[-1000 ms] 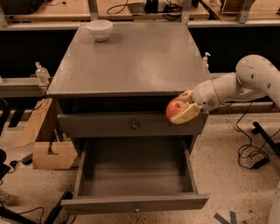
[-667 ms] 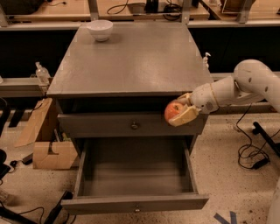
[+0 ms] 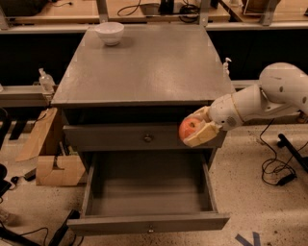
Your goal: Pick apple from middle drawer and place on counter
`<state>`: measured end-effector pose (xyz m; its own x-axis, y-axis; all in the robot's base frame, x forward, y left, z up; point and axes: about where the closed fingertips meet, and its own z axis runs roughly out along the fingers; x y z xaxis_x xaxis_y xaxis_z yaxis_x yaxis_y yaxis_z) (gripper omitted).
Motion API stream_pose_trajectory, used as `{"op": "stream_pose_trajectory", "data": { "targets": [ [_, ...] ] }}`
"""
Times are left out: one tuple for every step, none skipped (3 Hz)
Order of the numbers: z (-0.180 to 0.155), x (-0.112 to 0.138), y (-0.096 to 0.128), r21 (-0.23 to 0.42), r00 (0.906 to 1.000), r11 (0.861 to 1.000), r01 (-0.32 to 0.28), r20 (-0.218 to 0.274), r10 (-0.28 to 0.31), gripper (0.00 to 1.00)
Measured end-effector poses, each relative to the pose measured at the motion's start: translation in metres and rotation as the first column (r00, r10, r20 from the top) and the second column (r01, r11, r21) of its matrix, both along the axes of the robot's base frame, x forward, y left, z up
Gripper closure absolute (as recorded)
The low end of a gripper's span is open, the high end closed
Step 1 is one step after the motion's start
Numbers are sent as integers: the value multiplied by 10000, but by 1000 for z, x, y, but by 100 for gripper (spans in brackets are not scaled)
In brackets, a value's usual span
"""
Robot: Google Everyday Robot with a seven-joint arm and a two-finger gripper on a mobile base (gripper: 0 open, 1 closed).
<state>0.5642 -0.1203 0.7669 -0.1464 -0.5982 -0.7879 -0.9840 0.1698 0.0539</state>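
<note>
The red apple [image 3: 188,129] with a yellowish patch is held in my gripper [image 3: 195,129], in front of the closed upper drawer front and just below the counter's front right edge. The gripper's cream fingers [image 3: 204,135] are shut around the apple, with the white arm reaching in from the right. The middle drawer [image 3: 149,222] is pulled out below, and its deep grey tray holds nothing I can see. The grey counter [image 3: 149,62] spreads above and behind the gripper.
A white bowl [image 3: 109,32] stands at the counter's far left corner. The upper drawer front with a brassy knob [image 3: 147,138] is closed. Cardboard pieces [image 3: 53,168] lie on the floor at left, cables [image 3: 276,173] at right. Pale wooden benches [image 3: 62,9] run behind.
The gripper with the apple has shifted slightly left and a little down in view along the upper drawer front. The drawer and bowl have not moved.
</note>
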Motion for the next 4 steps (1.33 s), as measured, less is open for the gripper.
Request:
{"op": "stream_pose_trajectory", "data": {
  "targets": [
    [28, -6, -1, -479, 9999, 9988, 138, -13, -138, 100],
    [65, 24, -11, -653, 9979, 9958, 640, 57, -638, 100],
    [100, 64, -25, -692, 9905, 9881, 1373, 196, -1363, 100],
    [142, 116, -44, -333, 9715, 9749, 2203, 967, -2163, 100]
  ]
}}
